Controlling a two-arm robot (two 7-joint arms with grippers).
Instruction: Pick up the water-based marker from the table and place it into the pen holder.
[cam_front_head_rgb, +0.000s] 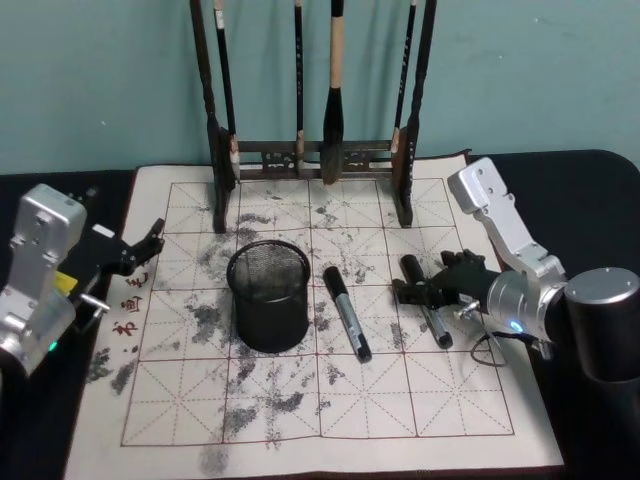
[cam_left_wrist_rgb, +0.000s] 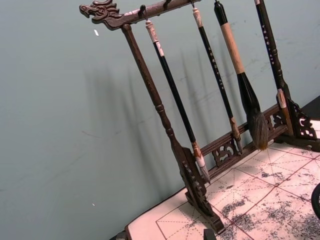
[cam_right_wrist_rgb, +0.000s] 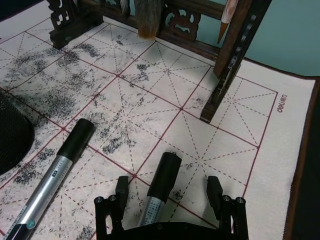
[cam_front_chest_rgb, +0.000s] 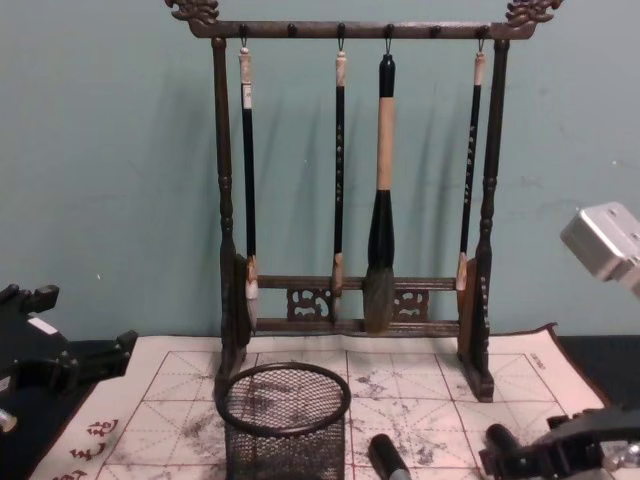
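Two silver water-based markers with black caps lie on the cream mat of the table. The right marker lies between the spread fingers of my right gripper, which is open and low over the mat. The second marker lies free between it and the black mesh pen holder, which stands upright on the mat. My left gripper hovers open at the mat's left edge, holding nothing.
A tall dark wooden brush rack with several hanging brushes stands at the mat's back, close behind the holder. Its right post is just beyond my right gripper. The mat's front quarter is bare, ink-smudged felt.
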